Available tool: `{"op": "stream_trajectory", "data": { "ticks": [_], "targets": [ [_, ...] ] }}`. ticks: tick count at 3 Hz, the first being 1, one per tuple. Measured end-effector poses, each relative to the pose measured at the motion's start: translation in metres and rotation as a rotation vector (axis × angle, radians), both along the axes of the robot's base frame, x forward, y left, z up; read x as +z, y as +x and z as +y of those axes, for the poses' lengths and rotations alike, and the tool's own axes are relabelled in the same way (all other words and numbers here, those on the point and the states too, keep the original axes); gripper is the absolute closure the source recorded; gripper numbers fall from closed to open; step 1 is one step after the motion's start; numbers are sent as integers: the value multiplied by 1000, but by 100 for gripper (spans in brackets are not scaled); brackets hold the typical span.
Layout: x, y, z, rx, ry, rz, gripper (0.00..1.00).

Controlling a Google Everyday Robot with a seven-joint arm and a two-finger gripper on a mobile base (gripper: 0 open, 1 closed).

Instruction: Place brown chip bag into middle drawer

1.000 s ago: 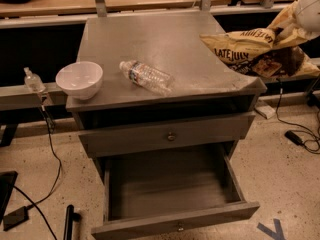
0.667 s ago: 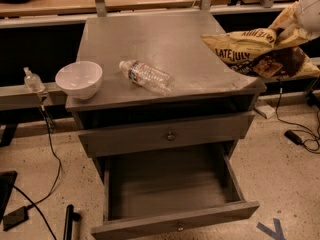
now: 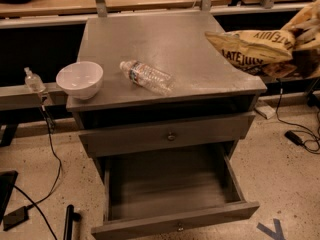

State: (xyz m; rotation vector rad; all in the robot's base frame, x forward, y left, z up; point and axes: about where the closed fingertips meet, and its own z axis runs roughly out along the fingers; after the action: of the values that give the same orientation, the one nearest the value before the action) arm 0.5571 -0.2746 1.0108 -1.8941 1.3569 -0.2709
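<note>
Claw: at the frame's right edge, about 2 o'clock, lost behind the crumpled far end of the brown chip bag (image 3: pixel 255 51). Cannot tell whether it is clamped or slack. The bag hangs clear of any support on that side, so my judgement is that the claw carries it there.

- Bag: lies roughly level with the lettering up. Its near end reaches over the desk (image 3: pixel 165 44) at the right-hand corner, and the rest sticks out past the desk edge. Held high and off to the side, probably so it clears the top before coming down.
- Middle drawer (image 3: pixel 170 194): at 6 o'clock, pulled well out, floor bare, mouth facing up. It is open to take a drop from above. The bag is well apart from it, up and toward 2 o'clock.
- Upper drawer (image 3: pixel 170 136): partly open, 1 round knob, directly above the middle drawer's back part. A descent has to come in forward of it.
- On the desk: 1 clear bottle (image 3: pixel 147 76) on its side at centre and 1 white bowl (image 3: pixel 80 79) at 9 o'clock. Both are well apart from the bag and out of its likely path.

Placing not yet done.
</note>
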Motion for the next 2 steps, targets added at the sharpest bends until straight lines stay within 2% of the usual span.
{"op": "stream_trajectory", "data": {
  "ticks": [1, 2],
  "targets": [
    [38, -57, 24, 13, -66, -141, 100],
    [18, -89, 12, -28, -107, -106, 100]
  ]
}}
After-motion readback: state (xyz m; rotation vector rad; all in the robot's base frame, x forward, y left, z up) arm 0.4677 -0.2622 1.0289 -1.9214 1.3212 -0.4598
